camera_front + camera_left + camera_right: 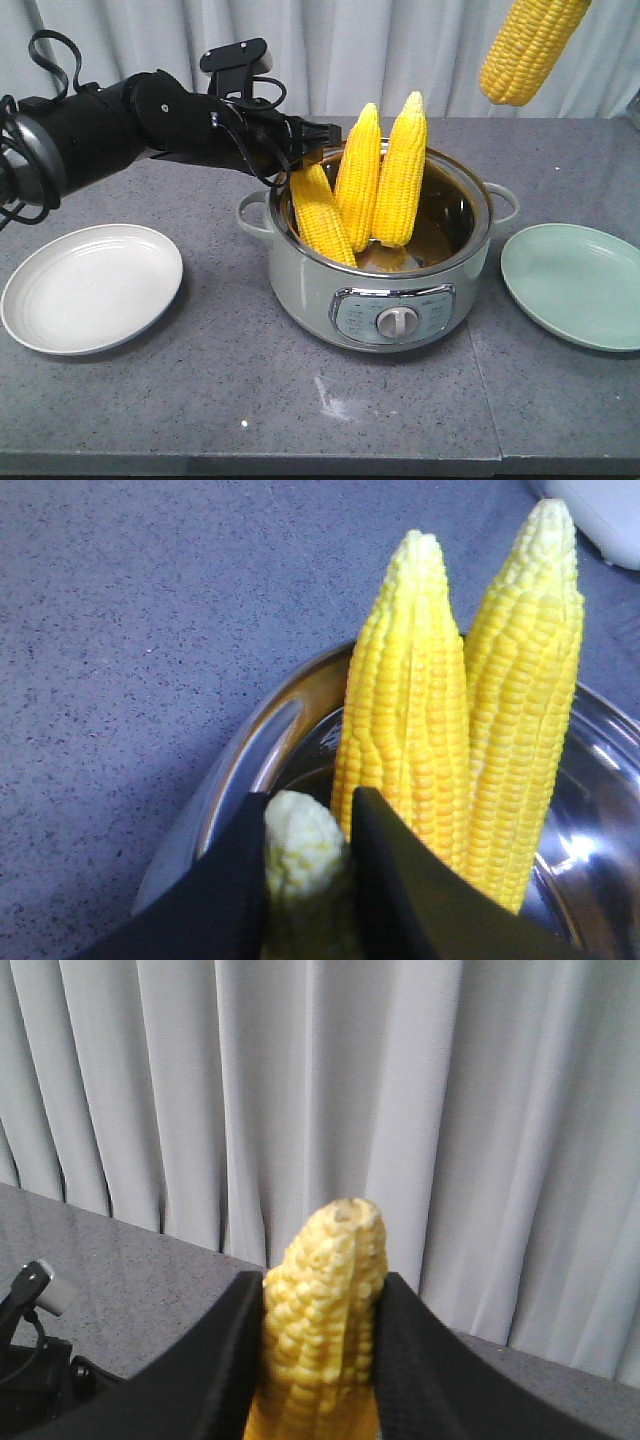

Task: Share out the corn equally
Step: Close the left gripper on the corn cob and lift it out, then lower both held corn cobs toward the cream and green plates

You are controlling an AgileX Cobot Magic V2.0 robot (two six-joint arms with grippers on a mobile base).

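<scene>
Grey speckled worktop (200, 390) carries a white plate (90, 287) at left, a pale-green electric pot (300, 285) at centre and a green plate (575, 285) at right, all apart.

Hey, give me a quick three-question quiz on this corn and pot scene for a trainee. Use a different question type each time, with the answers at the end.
1. True or false: the right gripper holds the raised cob inside the pot.
2. How many cobs stand in the pot? A two, B three, C five.
3. Fill in: the left gripper is shut on the ____ of the leaning cob.
Key: 1 false, it is up in the air; 2 B; 3 tip.
</scene>
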